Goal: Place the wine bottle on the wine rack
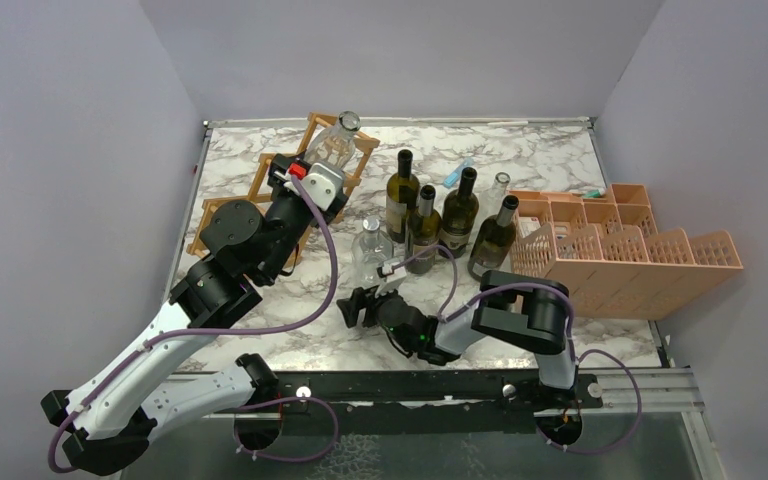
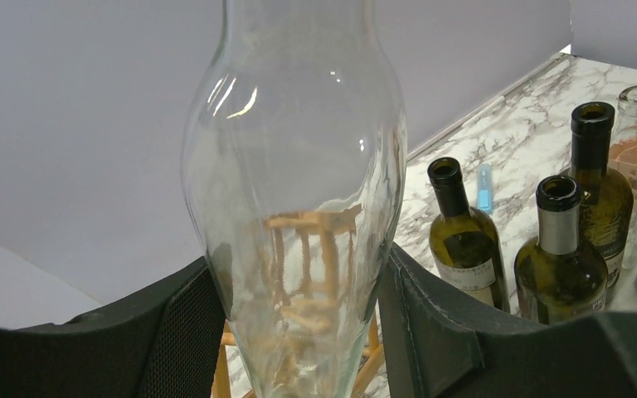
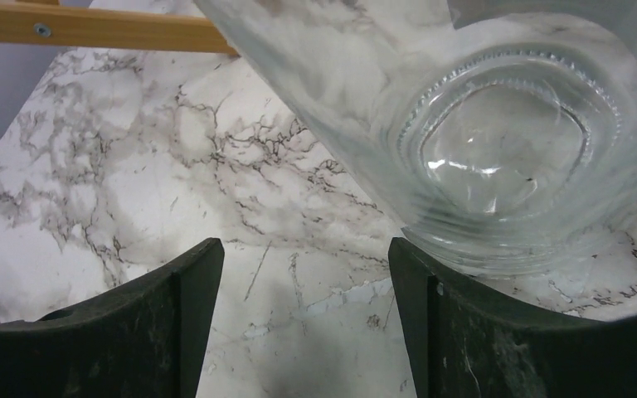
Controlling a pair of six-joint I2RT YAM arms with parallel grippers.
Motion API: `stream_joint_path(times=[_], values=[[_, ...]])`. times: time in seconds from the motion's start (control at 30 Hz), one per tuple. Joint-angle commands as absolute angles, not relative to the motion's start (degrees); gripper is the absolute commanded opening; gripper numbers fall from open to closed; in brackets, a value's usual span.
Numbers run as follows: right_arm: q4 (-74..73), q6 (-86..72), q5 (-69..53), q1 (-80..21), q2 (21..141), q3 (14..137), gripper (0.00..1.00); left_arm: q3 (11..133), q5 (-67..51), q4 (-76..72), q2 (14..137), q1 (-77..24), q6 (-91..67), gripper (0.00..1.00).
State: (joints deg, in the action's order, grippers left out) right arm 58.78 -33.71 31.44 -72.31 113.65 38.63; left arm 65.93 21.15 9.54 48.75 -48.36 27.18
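Note:
A clear glass wine bottle [image 1: 339, 139] [image 2: 299, 157] is held by its lower body in my left gripper [image 1: 326, 162] [image 2: 299, 278], which is shut on it. The bottle hangs tilted over the top of the light wooden wine rack [image 1: 260, 178] at the back left; the rack's bars [image 2: 319, 249] show through the glass. My right gripper [image 1: 352, 305] [image 3: 305, 249] rests low on the marble with its jaws open and nothing between them. A second clear bottle [image 1: 371, 248] [image 3: 506, 141] stands just beyond its right finger.
Several dark green bottles [image 1: 430, 215] [image 2: 464, 240] stand in a cluster mid-table, with another clear one [image 1: 500, 185] behind. A salmon-pink gridded crate [image 1: 620, 255] fills the right side. A small blue item [image 1: 455, 176] lies near the back. A wooden rack bar [image 3: 91, 29] crosses the right wrist view.

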Motion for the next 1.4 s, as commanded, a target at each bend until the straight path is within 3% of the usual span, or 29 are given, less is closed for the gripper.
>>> stream_joint_path(times=[0.0, 0.13, 0.27, 0.47, 0.67, 0.87, 0.97, 1.37], values=[[45.7, -39.7, 36.3, -70.4, 115.9, 39.2, 0.77, 68.4, 22.6, 4.8, 47.4, -48.3, 28.3, 0.0], [43.8, -39.1, 35.1, -70.3, 114.2, 39.0, 0.79, 67.0, 21.8, 3.6, 46.9, -48.3, 29.8, 0.0], [43.7, -31.1, 24.4, -70.3, 106.9, 36.2, 0.8, 65.2, 20.4, 4.0, 46.5, -48.3, 33.6, 0.0], [21.6, -25.5, 6.7, -70.3, 88.8, 38.0, 0.82, 61.1, 18.9, 1.7, 45.2, -48.3, 40.9, 0.0], [1.7, -24.5, 1.7, -70.3, 71.5, 39.7, 0.83, 57.0, 19.4, -3.1, 43.6, -48.3, 47.9, 0.0], [-13.4, -23.8, 4.0, -70.3, 56.0, 45.7, 0.86, 53.1, 15.7, -4.9, 41.9, -48.3, 59.5, 0.0], [-22.1, -28.0, 13.0, -70.3, 52.1, 53.4, 0.85, 51.9, 16.9, -8.4, 42.7, -48.3, 66.3, 0.0], [-40.7, -25.9, 27.0, -70.3, 55.2, 82.6, 0.81, 49.5, -0.1, -1.9, 41.3, -48.3, 95.2, 0.0]])
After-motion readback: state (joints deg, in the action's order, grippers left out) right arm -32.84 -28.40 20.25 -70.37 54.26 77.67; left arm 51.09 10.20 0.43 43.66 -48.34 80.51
